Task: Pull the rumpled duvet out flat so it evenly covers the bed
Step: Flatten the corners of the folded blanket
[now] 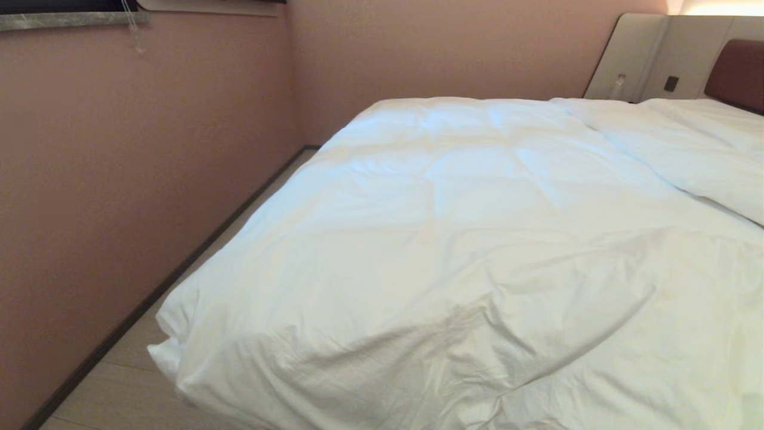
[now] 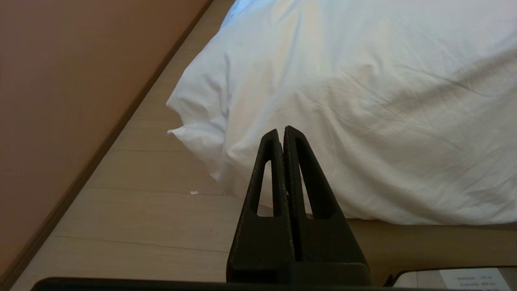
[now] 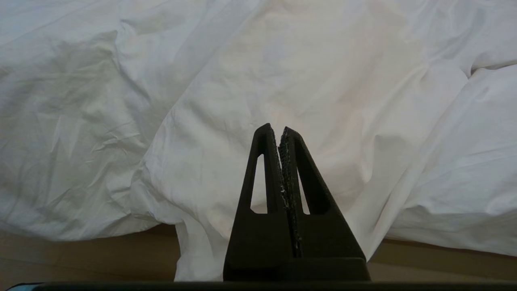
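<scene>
The thick puffy white duvet (image 1: 453, 239) lies rumpled across the low wide bed (image 1: 737, 71), bunched at the foot edge and its near-wall corner. The left gripper (image 2: 281, 131) and right gripper (image 3: 275, 129) face that edge, jaws closed, holding nothing, apparently ahead of any grasp.

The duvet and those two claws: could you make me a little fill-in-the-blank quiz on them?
1. The duvet is coloured ____.
2. Both the left claw and the right claw have their fingers ____.
3. Neither claw holds any ____.
4. The wall beside the bed is coloured ____.

Missing words: white; shut; cloth; pink.
</scene>
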